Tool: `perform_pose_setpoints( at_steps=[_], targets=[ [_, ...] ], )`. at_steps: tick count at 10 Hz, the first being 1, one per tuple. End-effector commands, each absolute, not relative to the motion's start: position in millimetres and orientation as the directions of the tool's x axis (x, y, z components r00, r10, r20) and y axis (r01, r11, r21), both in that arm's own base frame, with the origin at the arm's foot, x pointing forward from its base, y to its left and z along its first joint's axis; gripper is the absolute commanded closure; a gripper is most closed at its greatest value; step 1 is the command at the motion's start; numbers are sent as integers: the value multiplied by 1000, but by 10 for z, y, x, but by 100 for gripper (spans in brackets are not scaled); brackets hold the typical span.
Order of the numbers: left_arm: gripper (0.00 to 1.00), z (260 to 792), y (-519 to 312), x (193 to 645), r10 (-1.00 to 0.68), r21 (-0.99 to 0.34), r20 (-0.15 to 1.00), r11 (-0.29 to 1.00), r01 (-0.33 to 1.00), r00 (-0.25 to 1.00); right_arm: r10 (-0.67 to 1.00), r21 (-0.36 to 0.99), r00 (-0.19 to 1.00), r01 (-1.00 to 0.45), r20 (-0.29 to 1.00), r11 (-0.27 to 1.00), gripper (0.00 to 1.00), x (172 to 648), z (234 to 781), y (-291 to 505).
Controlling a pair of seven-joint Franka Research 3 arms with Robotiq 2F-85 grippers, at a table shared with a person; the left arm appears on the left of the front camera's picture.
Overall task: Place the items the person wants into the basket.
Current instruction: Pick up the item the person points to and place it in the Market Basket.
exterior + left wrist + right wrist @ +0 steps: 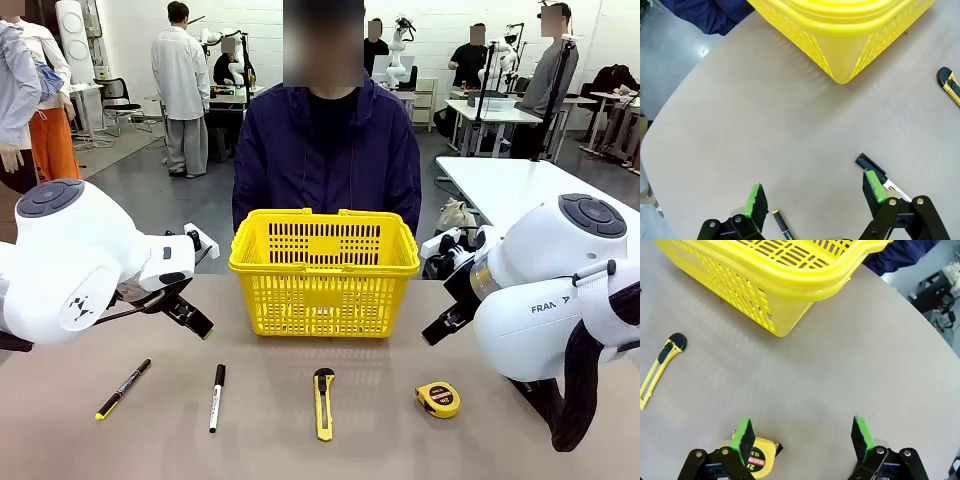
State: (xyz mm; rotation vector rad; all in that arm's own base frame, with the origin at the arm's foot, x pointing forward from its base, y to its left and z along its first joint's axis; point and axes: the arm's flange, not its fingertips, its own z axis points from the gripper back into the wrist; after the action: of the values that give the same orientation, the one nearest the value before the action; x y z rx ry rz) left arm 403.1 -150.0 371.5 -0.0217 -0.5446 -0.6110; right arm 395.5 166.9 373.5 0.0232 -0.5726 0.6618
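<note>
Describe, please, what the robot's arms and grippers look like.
The left arm and right arm are glossy white with rounded joints and dark grey round caps; the right one reads FRANKA and carries a black cable. The left gripper and right gripper are black, with bright green pads.

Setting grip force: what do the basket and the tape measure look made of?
The basket: glossy moulded yellow plastic, going by its slotted walls and shiny rim. The tape measure: seemingly a hard yellow plastic case with black trim and a printed label.
</note>
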Motion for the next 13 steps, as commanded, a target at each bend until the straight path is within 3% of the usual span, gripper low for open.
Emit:
perform_pose_setpoints(
  at_steps=[1,13],
  targets=[
    [0,3715,-1501,4031,-540,138,492,823,551,683,574,-157,641,-587,509,794,0,3955,3735,1669],
    [0,3715,-1501,4031,-540,138,492,823,551,683,574,-157,641,-587,509,794,0,3955,3735,1669]
  ],
)
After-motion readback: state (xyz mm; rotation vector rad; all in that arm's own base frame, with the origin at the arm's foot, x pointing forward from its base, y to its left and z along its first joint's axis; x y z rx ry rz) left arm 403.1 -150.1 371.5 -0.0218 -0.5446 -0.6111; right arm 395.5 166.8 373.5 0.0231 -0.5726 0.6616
